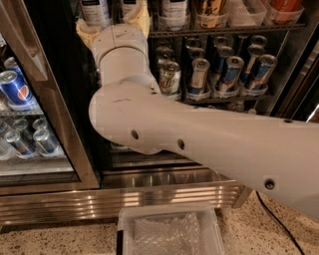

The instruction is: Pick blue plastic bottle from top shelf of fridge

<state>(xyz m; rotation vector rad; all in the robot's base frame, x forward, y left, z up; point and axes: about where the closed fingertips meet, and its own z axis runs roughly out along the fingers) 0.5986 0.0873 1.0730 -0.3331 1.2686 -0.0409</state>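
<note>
Nearest, at 6 o'clock, lies a clear plastic tray lined with bubble wrap (169, 231). Above it the thick white robot arm (199, 134) goes from 4 o'clock into the tall glass-door fridge (169, 187). Its cream two-finger gripper (112, 20) is at 11 o'clock, at the black wire top shelf (224, 31), spread apart and holding nothing. The blue plastic bottle with white label (94, 9) stands there, apparently between the fingers. The reach looks done; closing, lifting and pulling out are left.

Pepsi logo on blue can (12, 89), left edge of frame. No other label legible. Gripper (112, 24) at upper left of frame.
</note>
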